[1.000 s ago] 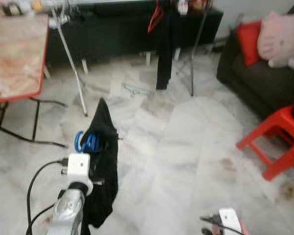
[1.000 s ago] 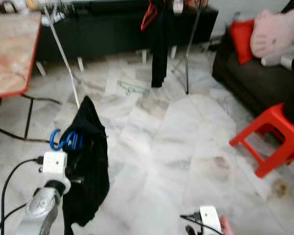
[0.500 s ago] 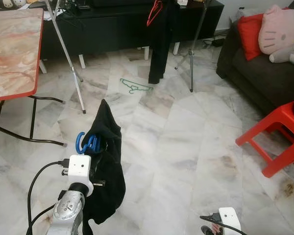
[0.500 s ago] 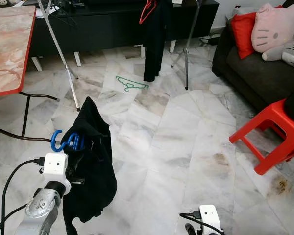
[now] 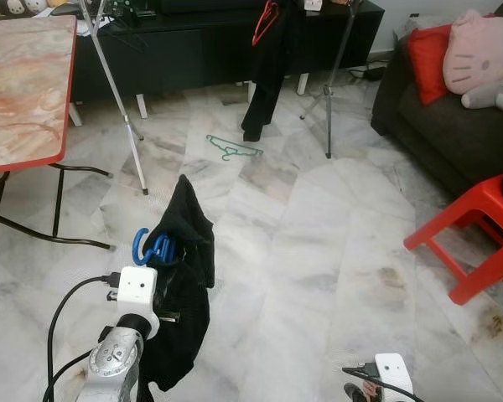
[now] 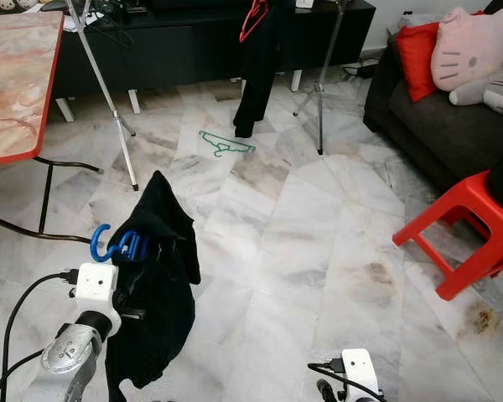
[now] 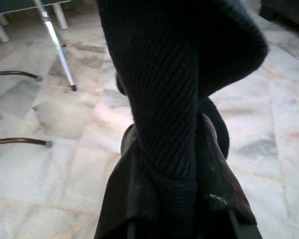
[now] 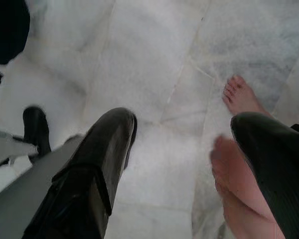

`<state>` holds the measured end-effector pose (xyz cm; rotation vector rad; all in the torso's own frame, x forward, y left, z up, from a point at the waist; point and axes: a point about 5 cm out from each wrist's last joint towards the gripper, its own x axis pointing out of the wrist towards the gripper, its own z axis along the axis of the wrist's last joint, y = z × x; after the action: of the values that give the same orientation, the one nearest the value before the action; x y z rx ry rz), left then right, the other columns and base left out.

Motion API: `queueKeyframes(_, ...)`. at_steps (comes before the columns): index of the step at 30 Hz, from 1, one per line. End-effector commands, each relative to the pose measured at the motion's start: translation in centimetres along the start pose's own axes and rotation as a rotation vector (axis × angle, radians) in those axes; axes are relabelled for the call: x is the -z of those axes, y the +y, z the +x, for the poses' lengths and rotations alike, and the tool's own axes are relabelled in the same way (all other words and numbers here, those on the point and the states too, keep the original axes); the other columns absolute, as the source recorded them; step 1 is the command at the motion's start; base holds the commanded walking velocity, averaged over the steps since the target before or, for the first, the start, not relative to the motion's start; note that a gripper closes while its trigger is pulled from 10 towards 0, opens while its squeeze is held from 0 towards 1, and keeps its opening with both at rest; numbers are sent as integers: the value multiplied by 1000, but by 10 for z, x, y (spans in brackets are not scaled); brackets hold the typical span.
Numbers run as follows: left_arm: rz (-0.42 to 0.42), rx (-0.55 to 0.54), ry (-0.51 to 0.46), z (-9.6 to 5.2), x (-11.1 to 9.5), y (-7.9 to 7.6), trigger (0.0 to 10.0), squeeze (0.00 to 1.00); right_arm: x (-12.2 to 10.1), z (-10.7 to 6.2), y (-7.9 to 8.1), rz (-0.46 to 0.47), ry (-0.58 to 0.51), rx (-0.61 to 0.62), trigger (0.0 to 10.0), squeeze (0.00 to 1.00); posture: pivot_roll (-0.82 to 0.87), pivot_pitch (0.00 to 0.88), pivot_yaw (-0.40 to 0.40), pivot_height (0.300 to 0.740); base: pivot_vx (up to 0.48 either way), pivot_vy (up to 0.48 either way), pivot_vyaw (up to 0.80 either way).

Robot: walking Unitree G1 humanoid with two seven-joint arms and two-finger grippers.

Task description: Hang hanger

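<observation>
Left claw (image 5: pixel 163 260) grips blue hanger (image 5: pixel 153 247), black garment (image 5: pixel 184 293) draped.

Living room of a home. White marble tile floor (image 5: pixel 318 251) throughout. Landmark: low black TV cabinet (image 5: pixel 218 50) along the far wall. In front of it, a metal clothes rack (image 5: pixel 109 84) with a dark garment (image 5: pixel 264 75) on a red hanger (image 5: pixel 264 23); green hanger (image 5: pixel 233 148) on the floor nearby. Right of the cabinet, dark sofa (image 5: pixel 444 142) with red cushion (image 5: pixel 423 59) and pink cat-face plush pillow (image 5: pixel 482 50); red plastic stool (image 5: pixel 474 239) close by. Left of the cabinet, marble-patterned folding table (image 5: pixel 21 92).
</observation>
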<state>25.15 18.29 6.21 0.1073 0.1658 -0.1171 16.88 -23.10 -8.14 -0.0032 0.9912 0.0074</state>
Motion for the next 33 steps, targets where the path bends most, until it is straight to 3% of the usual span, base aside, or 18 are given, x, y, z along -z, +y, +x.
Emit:
queueKeyframes(1, 20, 36, -30, 1, -10, -3, 10000, 0, 1, -1, -5, 30, -26, 33, 10000, 0, 14, 120, -74, 740, 0, 0, 0)
queueKeyframes(9, 101, 195, 12, 0, -13, -7, 10000, 0, -9, -3, -10, 39, -148, 119, 10000, 0, -8, 126, -78, 740, 0, 0, 0)
queueKeyframes(15, 106, 285, -26, 4, -37, -7, 10000, 0, -16, -7, -14, 58, -252, 192, 10000, 0, -8, 126, -78, 740, 0, 0, 0)
queueKeyframes(23, 114, 383, -79, 11, -62, -24, 10000, 0, -24, -9, -12, 60, -350, 180, 10000, 0, -27, 112, -79, 740, 0, 0, 0)
queueKeyframes(33, 119, 420, -54, 7, -62, -29, 10000, 0, -26, -12, -14, 79, -401, 206, 10000, 0, -24, 95, -78, 740, 0, 0, 0)
